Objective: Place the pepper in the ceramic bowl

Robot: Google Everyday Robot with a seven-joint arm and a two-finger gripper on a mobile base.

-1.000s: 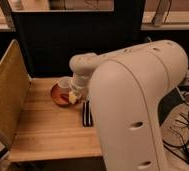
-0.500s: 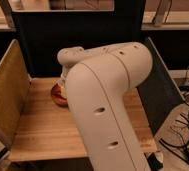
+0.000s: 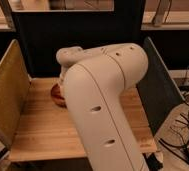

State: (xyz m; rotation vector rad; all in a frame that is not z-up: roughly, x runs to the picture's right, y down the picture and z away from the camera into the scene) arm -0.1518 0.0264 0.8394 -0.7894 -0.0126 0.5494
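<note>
The ceramic bowl (image 3: 56, 94) is a reddish-brown dish on the wooden table; only its left edge shows past my arm. My white arm (image 3: 103, 95) fills the middle of the camera view and covers most of the bowl. The gripper is hidden behind the arm, somewhere over the bowl area. The pepper is hidden from view.
The wooden table (image 3: 38, 130) has a tan panel (image 3: 5, 95) along its left side and a dark panel (image 3: 158, 85) on its right. A dark back wall (image 3: 73, 35) stands behind. Cables (image 3: 185, 135) lie on the floor at right.
My arm has swung further left and away from the camera, covering the white cup, the black bar and most of the bowl that showed a second ago.
</note>
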